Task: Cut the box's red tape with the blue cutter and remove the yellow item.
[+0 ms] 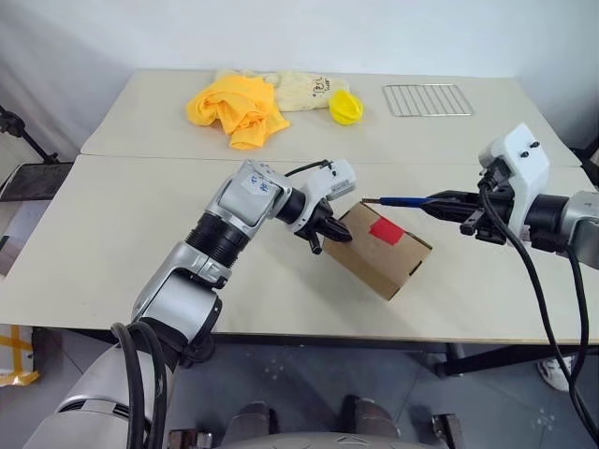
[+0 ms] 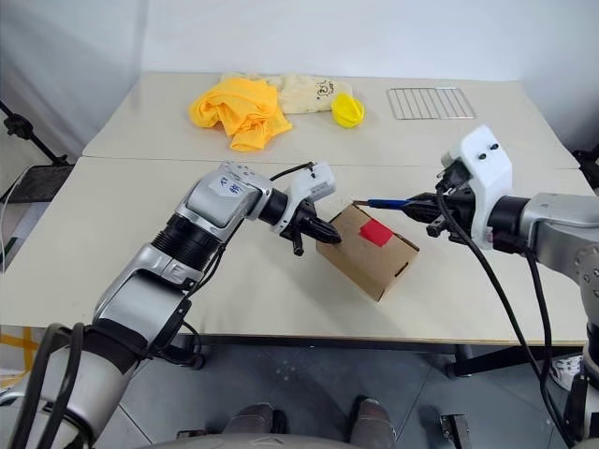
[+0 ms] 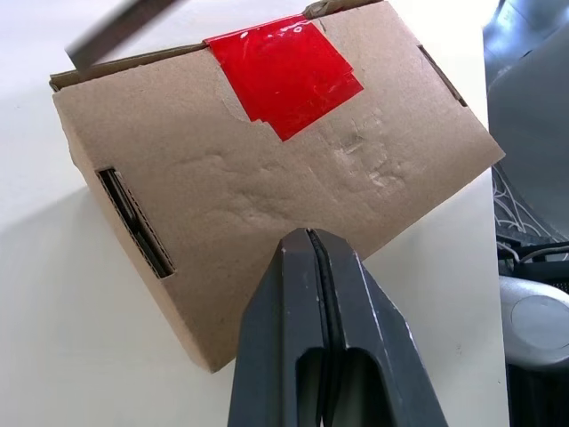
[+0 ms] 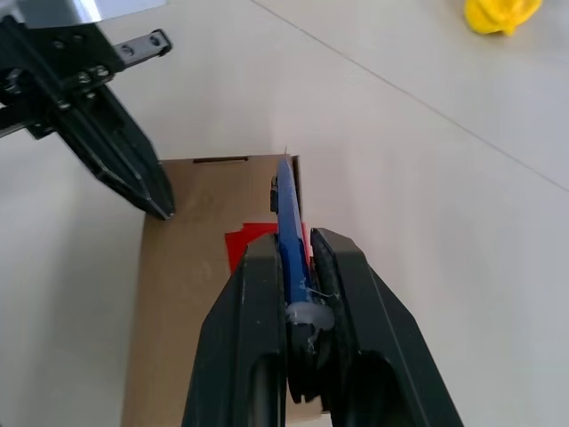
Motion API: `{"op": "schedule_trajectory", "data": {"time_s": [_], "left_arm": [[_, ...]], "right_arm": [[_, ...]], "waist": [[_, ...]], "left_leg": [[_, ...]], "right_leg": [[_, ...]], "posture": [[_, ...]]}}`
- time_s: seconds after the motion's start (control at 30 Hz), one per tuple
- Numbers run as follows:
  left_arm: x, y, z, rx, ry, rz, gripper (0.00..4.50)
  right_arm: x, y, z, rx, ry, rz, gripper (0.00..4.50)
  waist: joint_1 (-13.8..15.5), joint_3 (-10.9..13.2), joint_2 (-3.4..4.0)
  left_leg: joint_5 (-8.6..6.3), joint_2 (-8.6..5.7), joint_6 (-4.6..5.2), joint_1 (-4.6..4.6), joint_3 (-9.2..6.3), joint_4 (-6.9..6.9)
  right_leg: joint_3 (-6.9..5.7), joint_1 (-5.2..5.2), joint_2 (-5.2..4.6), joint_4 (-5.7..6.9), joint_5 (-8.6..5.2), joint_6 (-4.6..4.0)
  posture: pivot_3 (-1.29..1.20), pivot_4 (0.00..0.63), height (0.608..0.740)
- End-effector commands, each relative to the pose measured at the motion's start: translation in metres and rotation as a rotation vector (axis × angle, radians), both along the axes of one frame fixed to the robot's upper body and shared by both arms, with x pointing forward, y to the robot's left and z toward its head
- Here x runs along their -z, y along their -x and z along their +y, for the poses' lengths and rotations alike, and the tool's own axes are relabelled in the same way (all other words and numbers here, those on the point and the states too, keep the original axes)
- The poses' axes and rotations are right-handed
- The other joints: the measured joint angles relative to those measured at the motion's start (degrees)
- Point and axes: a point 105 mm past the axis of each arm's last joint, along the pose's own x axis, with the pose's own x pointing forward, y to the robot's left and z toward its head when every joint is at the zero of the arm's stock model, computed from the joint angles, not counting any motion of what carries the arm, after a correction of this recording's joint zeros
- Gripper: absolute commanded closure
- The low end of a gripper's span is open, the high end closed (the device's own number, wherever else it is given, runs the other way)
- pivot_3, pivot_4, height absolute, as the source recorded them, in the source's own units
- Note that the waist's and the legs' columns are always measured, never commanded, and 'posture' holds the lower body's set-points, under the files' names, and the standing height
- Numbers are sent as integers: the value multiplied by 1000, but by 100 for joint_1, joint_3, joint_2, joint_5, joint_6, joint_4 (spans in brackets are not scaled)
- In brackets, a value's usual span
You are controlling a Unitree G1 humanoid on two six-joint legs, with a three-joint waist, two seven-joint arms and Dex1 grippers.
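The brown cardboard box [image 1: 379, 251] lies tilted near the table's middle, flaps closed, with the red tape [image 1: 386, 230] on its upper face. My left gripper [image 1: 328, 234] is shut, and its tips [image 3: 308, 238] touch the box's left side below the tape [image 3: 284, 76]. My right gripper [image 1: 442, 204] is shut on the blue cutter [image 1: 402, 200]. The cutter [image 4: 289, 218] points left, and its thin tip hovers over the box's far edge just beyond the tape. The yellow item is in view.
At the table's back lie a crumpled yellow cloth [image 1: 239, 108], a cream cloth bag [image 1: 304, 89], a small yellow round object [image 1: 344, 106] and a wire rack [image 1: 428, 99]. The table's front edge [image 1: 281, 323] runs close below the box.
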Motion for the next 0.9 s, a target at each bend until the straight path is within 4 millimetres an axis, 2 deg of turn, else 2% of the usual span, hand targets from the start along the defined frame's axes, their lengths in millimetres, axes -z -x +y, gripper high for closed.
{"op": "schedule_trajectory", "data": {"time_s": [0.03, 0.2, 0.47, 0.7, 0.9], "left_arm": [[2, -3, 6, -27, -18, -5, 4500], [2, -3, 5, -26, -17, -6, 4500], [2, -2, 5, -24, -17, -6, 4500], [2, -2, 5, -24, -17, -5, 4500], [2, -2, 5, -26, -16, -4, 4500]], "right_arm": [[-13, 7, 0, -6, 8, -61, 4339], [-6, 4, -5, 17, 9, -47, 4339], [-7, -3, -14, 65, -1, -65, 4339], [-12, -6, -17, 81, -11, -82, 4339], [-6, -3, -14, 58, 1, -59, 4339]], "waist": [[0, 0, 0], [0, 0, 0], [-1, 0, 0], [0, 0, 0], [0, 0, 0]], "left_leg": [[0, 0, 0, 0, 0, 0], [0, 0, 0, -1, 0, 2], [0, 0, 1, -1, 0, 5], [-1, 0, 1, -2, 0, 7], [-1, 0, 1, -2, 0, 7]], "right_leg": [[0, 0, 0, 0, 0, 0], [0, 0, 0, 1, 0, 0], [0, 0, 0, 2, 0, 0], [0, 0, 0, 3, 0, 0], [0, 0, 0, 3, 0, 0]], "posture": [[0, 150, 740], [0, 150, 740], [0, 150, 740], [0, 150, 740], [0, 150, 740]]}}
